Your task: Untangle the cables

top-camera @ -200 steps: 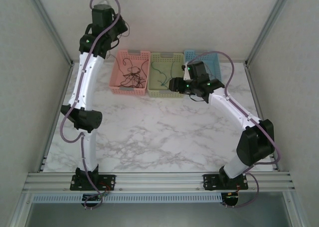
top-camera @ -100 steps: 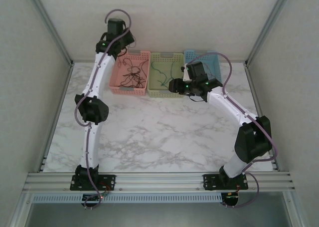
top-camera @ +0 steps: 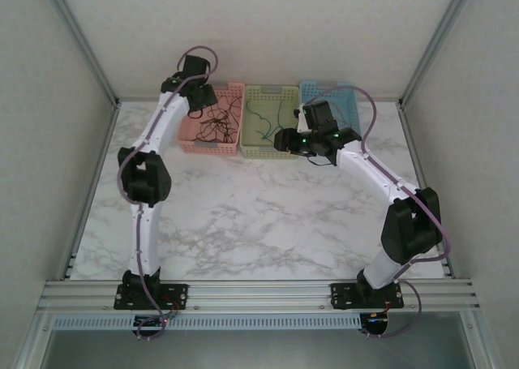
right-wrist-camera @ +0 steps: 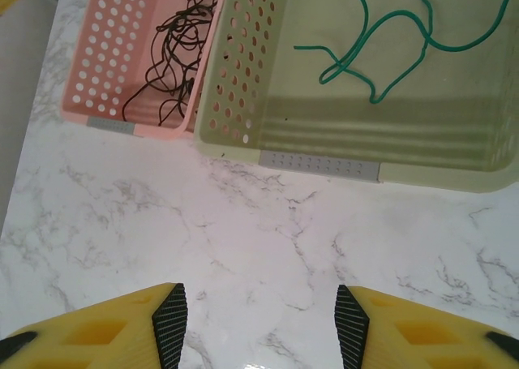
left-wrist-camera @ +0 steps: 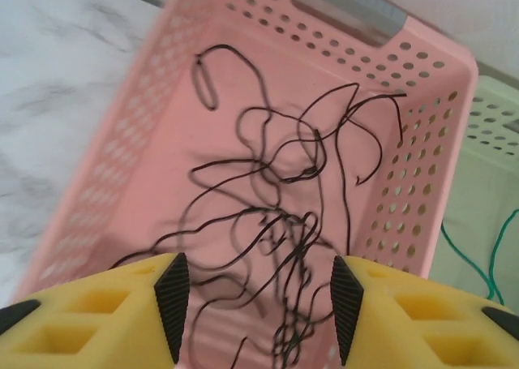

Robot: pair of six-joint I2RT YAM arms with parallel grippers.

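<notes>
From above, my left gripper (top-camera: 199, 105) hangs over the pink perforated plastic basket (top-camera: 212, 148) at the upper middle of the frame. The tangle of thin black cables (top-camera: 217, 126) lies inside that basket. From this far off I cannot make out the gap between its fingers. My right gripper (top-camera: 280, 139) sits at the near edge of the pale green perforated plastic basket (top-camera: 272, 151), which holds a thin green cable (top-camera: 261, 130). A light blue plastic basket (top-camera: 347, 95) stands to the right of it, and all three rest on the white marble-patterned table (top-camera: 243, 215).

In the left wrist view, my left gripper (left-wrist-camera: 255, 304) stands with its yellow fingers (left-wrist-camera: 172, 294) well apart at the bottom of the frame, clamping nothing. The black cables (left-wrist-camera: 284, 190) sprawl in loops across the pink basket's (left-wrist-camera: 122, 142) floor, centre and right. The green cable (left-wrist-camera: 474, 259) shows at the right edge.

In the right wrist view, my right gripper (right-wrist-camera: 259, 324) is also spread wide and empty over bare table (right-wrist-camera: 243, 247). The pink basket (right-wrist-camera: 113, 53) with the black cables (right-wrist-camera: 178, 28) is at the upper left, and the green basket (right-wrist-camera: 320, 165) with its green cable (right-wrist-camera: 381, 40) is at the upper right.
</notes>
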